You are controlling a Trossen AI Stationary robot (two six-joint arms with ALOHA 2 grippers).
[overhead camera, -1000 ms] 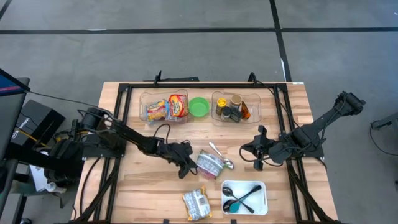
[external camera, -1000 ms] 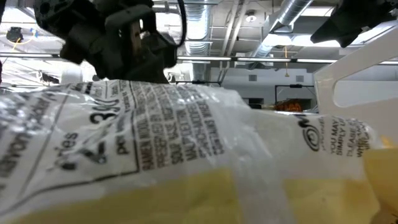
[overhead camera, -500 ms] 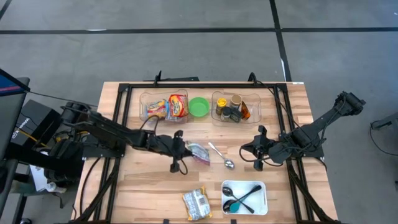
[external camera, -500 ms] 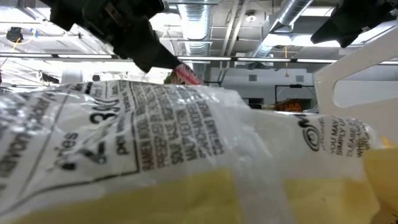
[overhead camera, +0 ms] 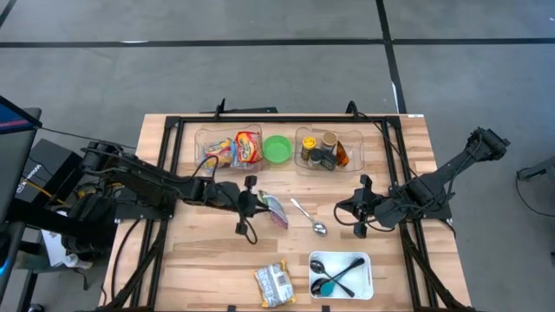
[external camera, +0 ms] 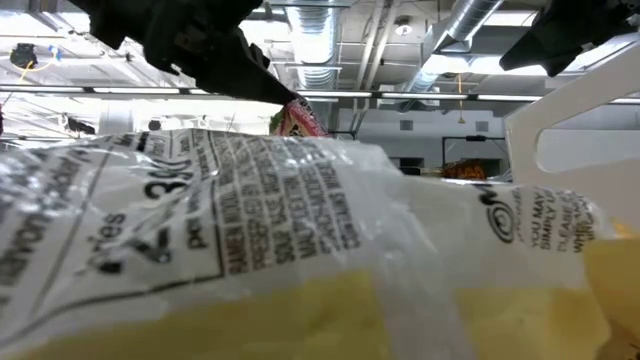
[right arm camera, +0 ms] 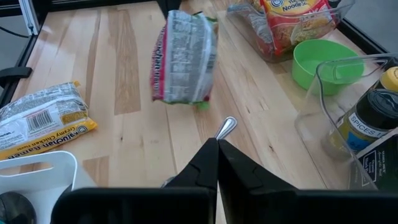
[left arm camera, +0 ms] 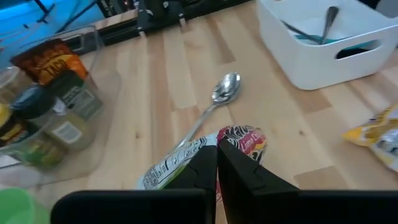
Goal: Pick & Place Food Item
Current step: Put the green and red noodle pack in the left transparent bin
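Note:
A ramen packet (overhead camera: 276, 211), white and red with green print, hangs in the air over the table's middle; the right wrist view shows its printed face (right arm camera: 183, 56). My left gripper (overhead camera: 257, 204) reaches in from the left and is shut on it. A metal spoon (overhead camera: 309, 217) lies flat on the wood just right of the packet. My right gripper (overhead camera: 345, 209) waits shut to the right of the spoon, touching nothing. In the low view only the packet's red corner (external camera: 300, 118) shows under the left gripper (external camera: 205, 50). My left gripper pinches the packet by an edge (left arm camera: 231, 142) between its two fingers. The fingers come from the table's left, slanting downward. The packet stands on edge beyond and below the fingertips, lifted clear of the table.
A yellow ramen packet (overhead camera: 275, 282) lies near the front edge, beside a white tray (overhead camera: 366, 260) holding black spoons. At the back stand a clear bin of noodle packets (overhead camera: 229, 150), a green bowl (overhead camera: 277, 148) and a clear bin of spice jars (overhead camera: 328, 150).
My left gripper has risen and moved slightly toward the table's far side, rolling as it went. The packet, which lay flat on the wood next to the spoon, has come up with it and now hangs on edge, clear of the table.

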